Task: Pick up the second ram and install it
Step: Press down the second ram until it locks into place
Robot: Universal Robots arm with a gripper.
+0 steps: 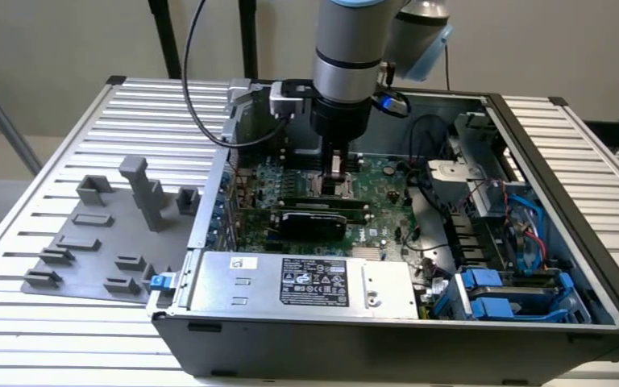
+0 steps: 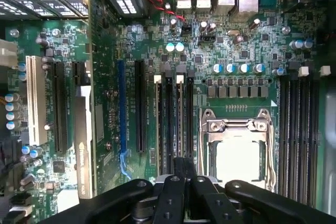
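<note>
Closest in, the gripper (image 2: pixel 181 182) hangs inside the open computer case (image 1: pixel 567 201), low over the motherboard (image 2: pixel 247 40). It looks pinched on the second ram (image 1: pixel 309 201), which sits directly beneath it, long axis in line with the 4 memory slots (image 2: pixel 169 124). Room is tight: the CPU socket (image 2: pixel 239 145) is just beside the slots and a black card (image 1: pixel 309 224) lies near.

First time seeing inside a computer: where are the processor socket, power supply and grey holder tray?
processor socket (image 2: pixel 239 156): wrist view, pale centre inside its metal frame.
power supply (image 1: pixel 304 280): exterior view, on its label.
grey holder tray (image 1: pixel 116 239): exterior view, bare base.
</note>
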